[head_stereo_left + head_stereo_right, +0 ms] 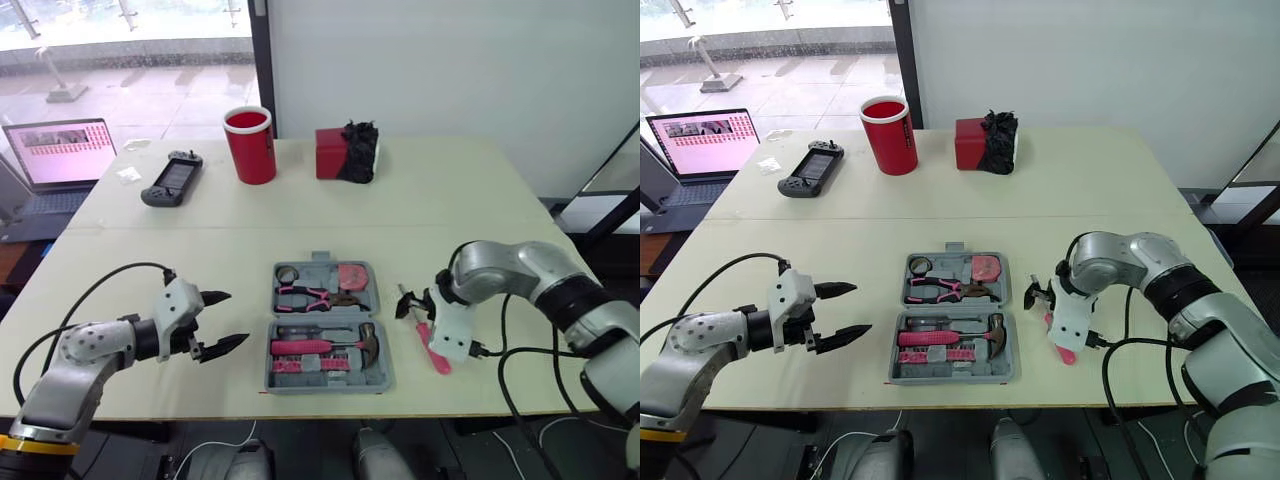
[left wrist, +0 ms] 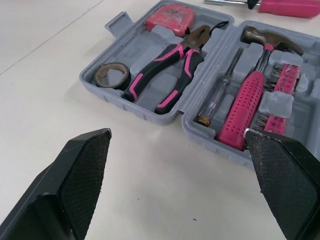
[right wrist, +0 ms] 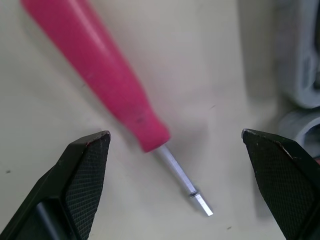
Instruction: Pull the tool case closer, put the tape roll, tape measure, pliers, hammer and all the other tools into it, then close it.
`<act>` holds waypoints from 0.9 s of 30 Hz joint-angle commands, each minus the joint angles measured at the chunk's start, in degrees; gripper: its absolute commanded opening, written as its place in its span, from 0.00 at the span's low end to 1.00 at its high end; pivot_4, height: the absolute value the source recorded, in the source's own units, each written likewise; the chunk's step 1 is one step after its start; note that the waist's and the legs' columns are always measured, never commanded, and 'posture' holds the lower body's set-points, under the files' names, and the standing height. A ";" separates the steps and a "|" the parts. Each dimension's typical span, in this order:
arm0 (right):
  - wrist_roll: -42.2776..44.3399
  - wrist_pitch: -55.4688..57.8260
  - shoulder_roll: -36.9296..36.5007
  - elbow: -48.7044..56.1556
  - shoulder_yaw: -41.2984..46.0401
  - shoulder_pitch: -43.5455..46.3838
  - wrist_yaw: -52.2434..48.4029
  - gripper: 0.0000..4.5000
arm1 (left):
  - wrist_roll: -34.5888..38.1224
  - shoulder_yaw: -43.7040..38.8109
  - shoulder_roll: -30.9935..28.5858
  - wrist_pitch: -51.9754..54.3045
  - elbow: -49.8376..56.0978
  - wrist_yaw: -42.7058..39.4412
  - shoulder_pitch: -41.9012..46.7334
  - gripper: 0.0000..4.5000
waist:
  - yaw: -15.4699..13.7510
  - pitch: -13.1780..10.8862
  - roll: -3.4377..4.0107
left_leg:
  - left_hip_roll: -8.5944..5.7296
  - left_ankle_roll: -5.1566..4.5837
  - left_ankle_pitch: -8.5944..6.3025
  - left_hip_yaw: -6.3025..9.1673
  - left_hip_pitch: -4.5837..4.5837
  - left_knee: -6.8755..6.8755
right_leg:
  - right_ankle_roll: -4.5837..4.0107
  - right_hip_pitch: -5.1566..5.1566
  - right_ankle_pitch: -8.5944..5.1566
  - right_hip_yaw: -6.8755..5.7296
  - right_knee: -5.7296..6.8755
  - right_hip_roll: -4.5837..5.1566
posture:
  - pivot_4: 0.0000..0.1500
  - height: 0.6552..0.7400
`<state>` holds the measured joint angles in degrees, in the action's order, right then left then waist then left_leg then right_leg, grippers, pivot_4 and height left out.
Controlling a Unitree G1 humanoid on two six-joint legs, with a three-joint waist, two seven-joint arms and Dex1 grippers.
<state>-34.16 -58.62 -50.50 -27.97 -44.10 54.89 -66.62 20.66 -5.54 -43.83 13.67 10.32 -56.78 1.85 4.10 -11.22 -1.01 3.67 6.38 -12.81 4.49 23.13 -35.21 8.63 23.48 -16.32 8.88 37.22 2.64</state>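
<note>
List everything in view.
Tool case: 1, grey, open, table front.
Tape roll: 1, dark, case's far half.
Pliers: 1, pink-black, far half.
Tape measure: 1, pink, far half.
Hammer: 1, pink-handled, near half.
Bit rack: 1, pink, near half.
Screwdriver: 1, pink, right of case.
Cup: 1, red, far side.
Box: 1, red, beside cup.
Console: 1, dark, far left.
Laptop: 1, open, beyond table.
Left gripper: 1, black, open, beside case.
Right gripper: 1, black, open, over screwdriver.
</note>
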 commanded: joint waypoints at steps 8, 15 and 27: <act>2.14 5.56 0.65 2.13 1.62 1.70 -9.28 0.00 | 0.20 -2.14 -1.63 -0.53 0.02 -0.50 0.79 1.00 | -0.05 0.00 0.00 | 0.00 0.00 0.00 0.02 -0.01 -0.01 | -0.02 -0.02 -0.01 -0.01 0.00 0.00 | 1.00 0.85; 4.82 8.79 -0.36 2.05 3.37 1.41 -11.68 0.00 | -0.06 -0.90 -1.17 -0.62 -0.84 -0.95 1.92 1.00 | 0.01 0.00 0.00 | 0.00 0.00 0.00 0.02 -0.02 -0.01 | -0.02 -0.02 -0.01 -0.01 0.00 0.00 | 1.00 0.85; 3.81 10.97 -0.91 8.94 6.27 -5.58 -9.08 0.68 | -0.57 0.37 -1.13 -0.88 -1.99 -1.52 3.46 1.00 | -0.08 0.00 0.00 | -0.01 0.00 0.00 0.03 -0.02 -0.02 | 0.00 -0.04 -0.01 -0.02 0.01 -0.01 | 1.00 0.85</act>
<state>-28.52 -46.72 -50.71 -19.08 -38.97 49.13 -77.42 20.34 -5.12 -44.80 13.39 7.57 -58.16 4.71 4.01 -11.21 -1.02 3.66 6.38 -12.81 4.52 23.10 -35.24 8.62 23.44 -16.33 8.86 37.23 2.63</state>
